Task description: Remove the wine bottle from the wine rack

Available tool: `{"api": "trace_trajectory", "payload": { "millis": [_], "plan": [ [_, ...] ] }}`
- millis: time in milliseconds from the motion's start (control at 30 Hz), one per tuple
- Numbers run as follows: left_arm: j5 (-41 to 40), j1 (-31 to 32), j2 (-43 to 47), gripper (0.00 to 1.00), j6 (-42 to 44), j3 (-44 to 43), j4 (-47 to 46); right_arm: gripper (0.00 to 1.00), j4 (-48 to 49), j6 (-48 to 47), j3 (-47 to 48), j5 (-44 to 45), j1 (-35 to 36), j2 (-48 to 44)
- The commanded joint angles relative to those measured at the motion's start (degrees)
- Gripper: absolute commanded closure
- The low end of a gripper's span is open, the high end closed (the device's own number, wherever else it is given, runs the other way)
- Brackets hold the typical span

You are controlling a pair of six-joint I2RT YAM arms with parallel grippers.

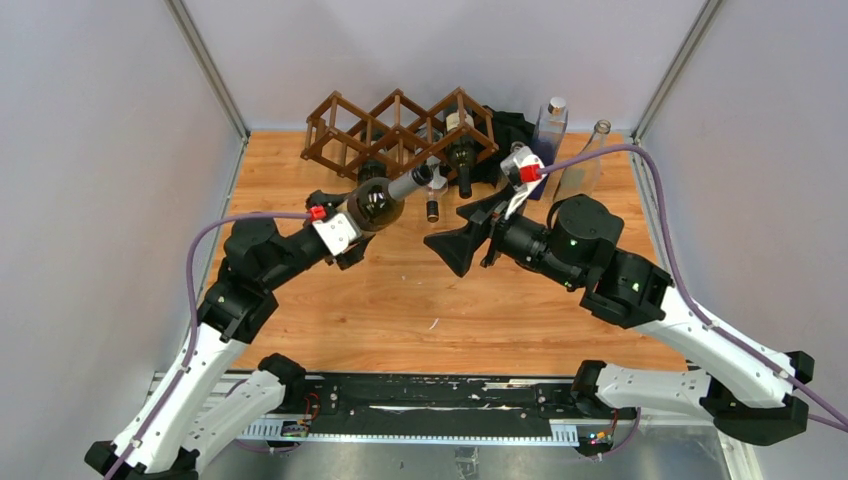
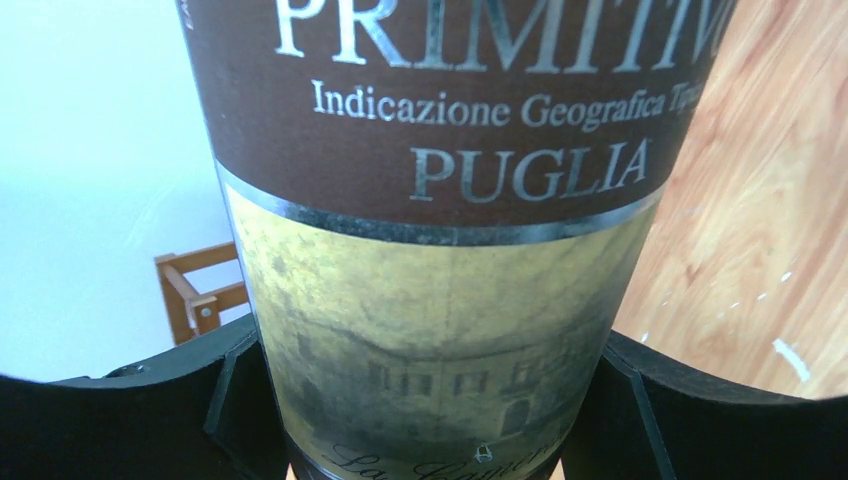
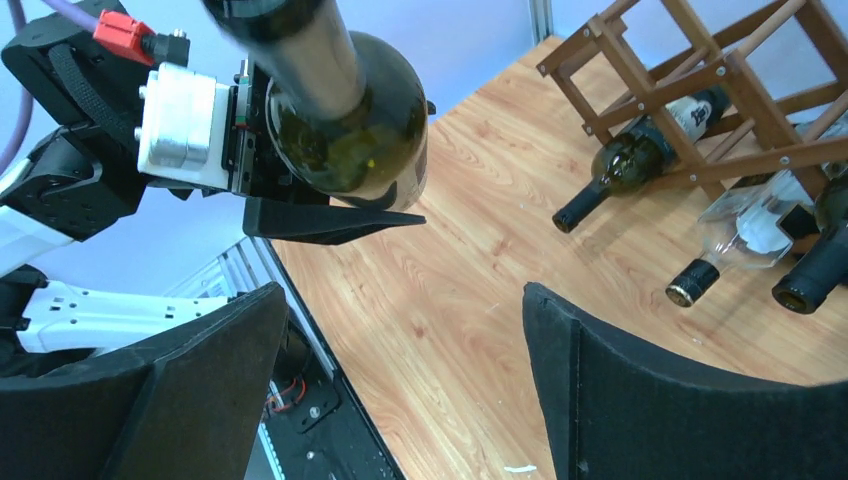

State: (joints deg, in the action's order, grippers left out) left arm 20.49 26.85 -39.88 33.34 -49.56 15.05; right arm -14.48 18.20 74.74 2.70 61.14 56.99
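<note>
My left gripper (image 1: 362, 215) is shut on the body of a dark green wine bottle (image 1: 385, 198) and holds it above the table in front of the wine rack (image 1: 400, 128), neck pointing toward the rack. In the left wrist view the bottle's brown and gold label (image 2: 430, 250) fills the frame between the black fingers (image 2: 120, 420). The right wrist view shows the held bottle (image 3: 340, 110) in the air, apart from the rack (image 3: 720, 80). My right gripper (image 1: 462, 243) is open and empty (image 3: 400, 300), just right of the bottle.
Other bottles lie in the rack: a green one (image 3: 640, 160), a clear one (image 3: 750, 225) and a dark one (image 3: 815, 275). Two clear glass bottles (image 1: 550, 125) (image 1: 590, 155) stand at the back right. The wooden table (image 1: 420, 300) is walled by grey panels.
</note>
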Motion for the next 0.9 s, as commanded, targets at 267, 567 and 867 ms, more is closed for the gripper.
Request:
{"api": "trace_trajectory", "payload": {
  "millis": [267,567,867],
  "plan": [
    [7.57,0.13,-3.66,1.00,-22.92,-9.08,-3.30,0.07,7.68,-0.02,-1.98,-0.15,0.71,-2.00],
    [17.72,0.13,-5.25,1.00,-27.15,-10.17,1.86,0.07,13.89,-4.57,5.72,-6.17,0.54,6.91],
    [21.79,0.13,-3.49,1.00,-26.44,-8.20,5.50,0.20,17.91,-4.46,11.38,-6.97,-0.04,14.37]
  ]
}}
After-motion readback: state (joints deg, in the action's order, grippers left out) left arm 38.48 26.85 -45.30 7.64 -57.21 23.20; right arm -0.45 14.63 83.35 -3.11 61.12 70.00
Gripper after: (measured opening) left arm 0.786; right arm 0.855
